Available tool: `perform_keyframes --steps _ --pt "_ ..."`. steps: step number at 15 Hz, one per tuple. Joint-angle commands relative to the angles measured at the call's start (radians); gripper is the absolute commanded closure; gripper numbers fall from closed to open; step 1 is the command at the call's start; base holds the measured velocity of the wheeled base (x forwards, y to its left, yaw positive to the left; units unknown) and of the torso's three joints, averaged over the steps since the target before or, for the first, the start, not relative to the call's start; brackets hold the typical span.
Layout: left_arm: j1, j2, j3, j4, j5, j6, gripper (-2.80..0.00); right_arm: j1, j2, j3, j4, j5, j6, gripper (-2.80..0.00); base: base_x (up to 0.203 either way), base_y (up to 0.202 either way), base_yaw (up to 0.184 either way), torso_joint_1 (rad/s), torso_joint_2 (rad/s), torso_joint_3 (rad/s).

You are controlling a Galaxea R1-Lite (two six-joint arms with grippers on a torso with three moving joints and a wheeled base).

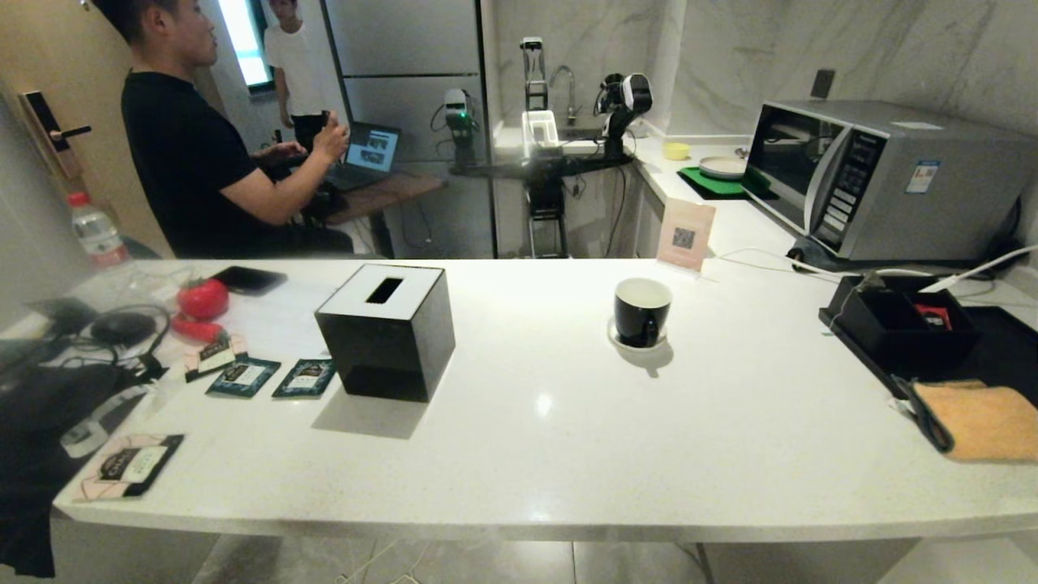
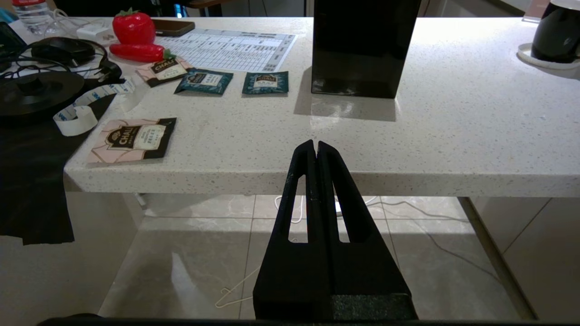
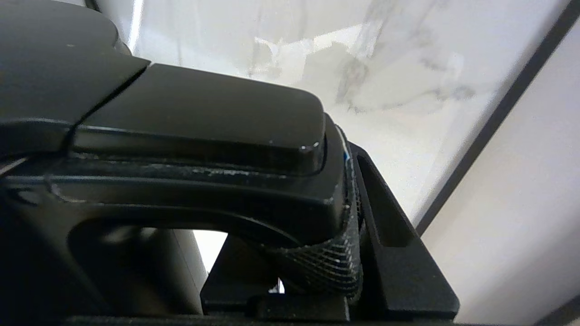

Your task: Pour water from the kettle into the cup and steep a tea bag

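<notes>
In the right wrist view my right gripper (image 3: pixel 335 190) is shut on the black handle of the kettle (image 3: pixel 190 117). The kettle fills that view, with a marble wall behind it. Neither the kettle nor the right arm shows in the head view. The cup (image 1: pixel 642 311), a black mug with a white inside, stands on its white saucer (image 1: pixel 616 337) right of the counter's middle. Its side also shows as the cup (image 2: pixel 557 36) in the left wrist view. My left gripper (image 2: pixel 316 144) hangs shut and empty above the counter's near edge. The tea bag and the water are out of view.
A black tissue box (image 1: pixel 385 331) stands left of the cup, with flat tea sachets (image 1: pixel 243 375) beyond it. The round kettle base (image 2: pixel 31 88) lies among cables at far left. A microwave (image 1: pixel 876 174) and black tray (image 1: pixel 900 324) are at right. A person (image 1: pixel 195 154) sits behind the counter.
</notes>
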Motion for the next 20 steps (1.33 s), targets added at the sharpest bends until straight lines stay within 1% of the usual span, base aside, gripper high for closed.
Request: perform_keyframes --steps 1,4,8,13,16,20 --pt "0.000 0.000 0.000 0.000 0.000 0.000 0.00 0.002 0.079 -0.059 -0.004 0.000 0.001 0.00 0.000 0.000 0.000 0.000 0.00 0.000" --pt "0.000 0.000 0.000 0.000 0.000 0.000 0.00 0.005 0.141 -0.129 -0.002 0.003 0.002 0.00 0.000 0.000 0.000 0.000 0.00 0.000" --pt "0.000 0.000 0.000 0.000 0.000 0.000 0.00 0.026 0.189 -0.188 -0.002 0.004 0.016 0.00 0.000 0.000 0.000 0.000 0.00 0.000" --pt "0.000 0.000 0.000 0.000 0.000 0.000 0.00 0.049 0.219 -0.225 -0.006 0.004 0.018 0.00 0.000 0.000 0.000 0.000 0.00 0.000" --pt "0.000 0.000 0.000 0.000 0.000 0.000 0.00 0.056 0.242 -0.251 -0.011 0.003 0.044 0.00 0.000 0.000 0.000 0.000 0.00 0.000" --pt "0.000 0.000 0.000 0.000 0.000 0.000 0.00 0.077 0.285 -0.296 -0.016 0.001 0.051 0.00 0.000 0.000 0.000 0.000 0.00 0.000"
